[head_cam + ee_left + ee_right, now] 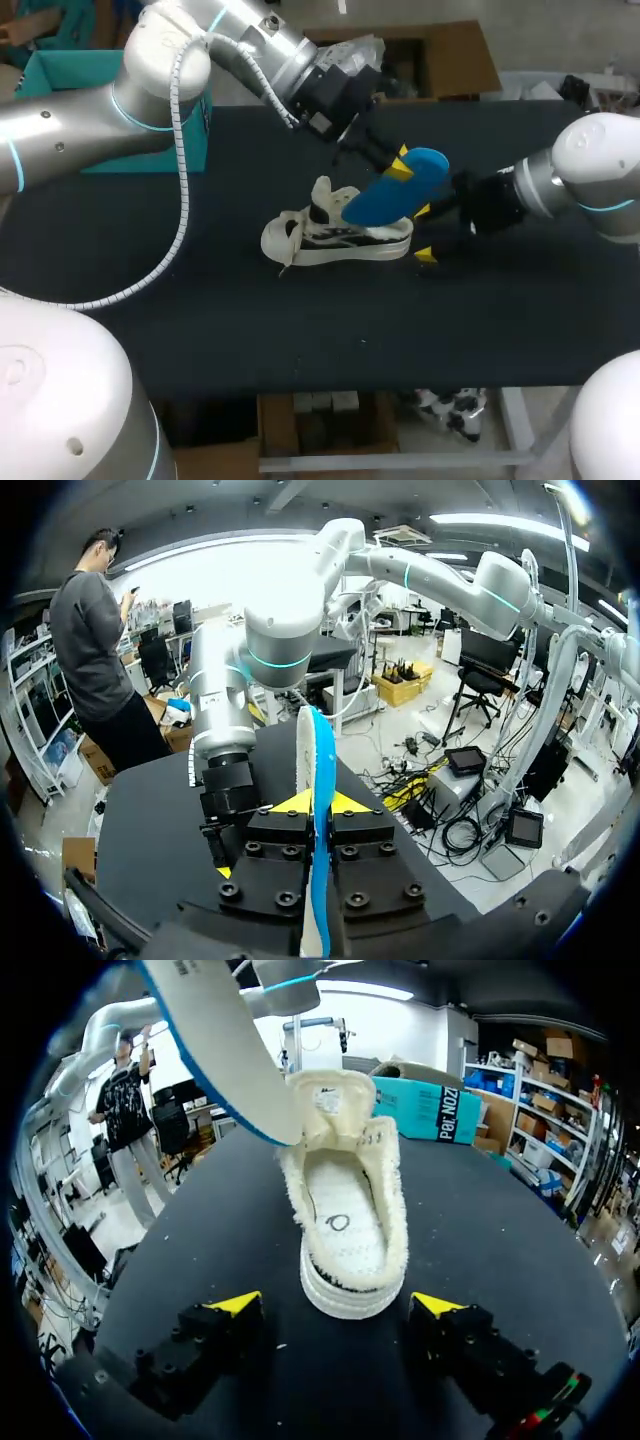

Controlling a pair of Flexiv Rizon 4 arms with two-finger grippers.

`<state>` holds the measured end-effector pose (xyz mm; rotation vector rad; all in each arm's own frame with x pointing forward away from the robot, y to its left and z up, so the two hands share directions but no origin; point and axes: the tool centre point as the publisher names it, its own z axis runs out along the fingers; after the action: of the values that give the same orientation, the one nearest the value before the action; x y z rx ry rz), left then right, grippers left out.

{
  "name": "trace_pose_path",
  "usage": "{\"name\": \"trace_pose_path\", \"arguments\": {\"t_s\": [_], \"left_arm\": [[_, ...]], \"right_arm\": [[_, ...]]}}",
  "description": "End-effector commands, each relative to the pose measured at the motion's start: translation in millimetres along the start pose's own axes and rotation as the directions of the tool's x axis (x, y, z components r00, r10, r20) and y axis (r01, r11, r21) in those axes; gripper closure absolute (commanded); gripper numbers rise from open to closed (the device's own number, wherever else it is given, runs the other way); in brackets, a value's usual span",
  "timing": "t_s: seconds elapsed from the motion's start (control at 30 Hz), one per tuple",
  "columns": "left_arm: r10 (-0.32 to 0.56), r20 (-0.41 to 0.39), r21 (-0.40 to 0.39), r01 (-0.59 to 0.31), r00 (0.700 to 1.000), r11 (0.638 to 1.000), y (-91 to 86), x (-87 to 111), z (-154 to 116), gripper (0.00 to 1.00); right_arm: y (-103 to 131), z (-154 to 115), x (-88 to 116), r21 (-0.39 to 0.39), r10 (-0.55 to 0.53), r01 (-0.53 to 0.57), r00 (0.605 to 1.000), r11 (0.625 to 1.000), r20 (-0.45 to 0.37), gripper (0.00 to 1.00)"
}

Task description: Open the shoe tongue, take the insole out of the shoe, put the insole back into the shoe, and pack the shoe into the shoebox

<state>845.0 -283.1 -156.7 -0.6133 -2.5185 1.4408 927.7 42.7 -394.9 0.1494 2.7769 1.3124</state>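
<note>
A cream shoe [335, 238] lies on the black table [300, 330], toe to the left, its tongue [330, 1102] folded up. The blue insole [395, 190] hangs tilted above the shoe's heel end, and my left gripper [401, 168] is shut on it; in the left wrist view the insole [319, 810] stands edge-on between the yellow tips. My right gripper [424, 233] stands open just behind the heel, its fingers spread wider than the shoe [345, 1230]. In the right wrist view the insole [215, 1045] reaches down toward the shoe's opening.
A teal shoebox [95, 110] stands at the table's far left, partly behind my left arm. A brown cardboard box [440, 55] sits beyond the far edge. The near half of the table holds nothing.
</note>
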Motion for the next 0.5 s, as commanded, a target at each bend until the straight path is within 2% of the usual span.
{"name": "trace_pose_path", "arguments": {"t_s": [0.03,0.13,0.5], "left_arm": [[0.02,-0.05,0.075,-0.017,0.999,0.997,-12.7,-4.5,-12.6,1.0],[0.01,-0.112,0.102,0.001,0.994,0.995,-27.6,-12.5,-30.7,1.0],[0.01,-0.112,0.102,0.001,0.994,0.995,-27.6,-12.5,-30.7,1.0]], "right_arm": [[9.8,-23.8,1.9,0.036,-0.014,0.014,1.0,0.999,-0.003,0.0],[12.8,-31.9,-2.4,0.051,-0.027,0.028,1.0,0.998,-0.013,0.0],[25.0,-58.3,-20.9,0.172,-0.053,0.069,0.994,0.983,-0.095,0.0]]}}
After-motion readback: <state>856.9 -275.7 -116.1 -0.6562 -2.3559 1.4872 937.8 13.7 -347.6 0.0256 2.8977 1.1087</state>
